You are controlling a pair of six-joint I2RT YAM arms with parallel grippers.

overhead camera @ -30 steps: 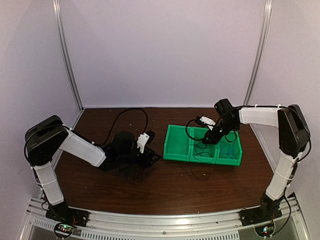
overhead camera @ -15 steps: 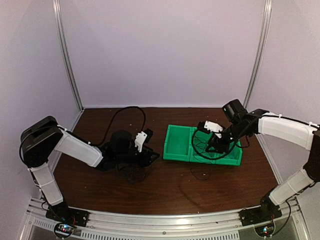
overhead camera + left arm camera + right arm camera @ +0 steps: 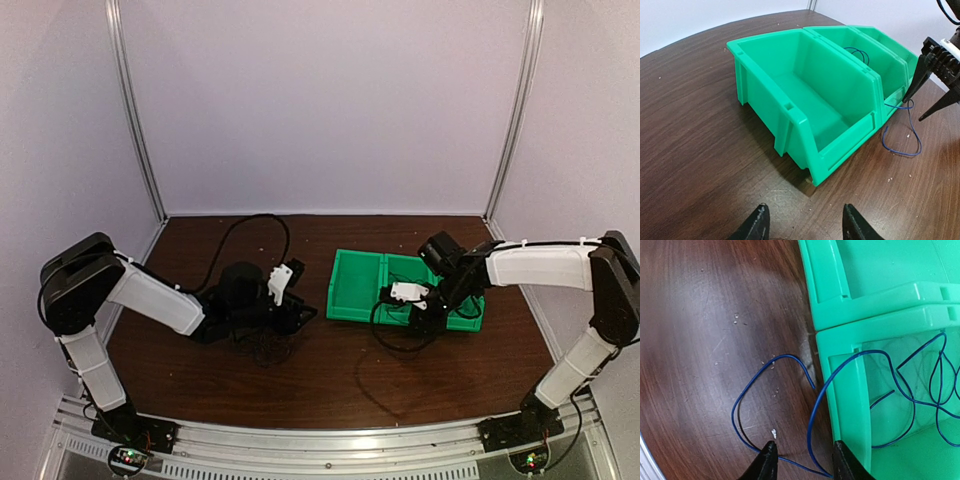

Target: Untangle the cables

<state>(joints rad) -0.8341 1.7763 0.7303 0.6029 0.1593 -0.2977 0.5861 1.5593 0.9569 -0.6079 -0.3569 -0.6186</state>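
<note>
- Hovering low over the brown table (image 3: 330, 385), the left gripper (image 3: 805, 226) had its two fingers spread, with nothing between them.
- Its wrist view faced a row of three green bins (image 3: 790, 107) standing side by side on the wood.
- A black tangle (image 3: 264, 347) of thin cables lay on the table right by the left gripper, on its near side. Whether it touched the fingers could not be told.
- The right gripper (image 3: 805, 462) was down at the front lip of the middle bin, fingers parted and pinching nothing.
- A blue cable (image 3: 785, 356) lay partly coiled in that middle bin, draped over its front wall and looped out onto the table.
- One bend of that blue loop ran between the right gripper's parted fingertips, close to one tip.
- The two grippers were well apart, with the left end of the bins between them.
</note>
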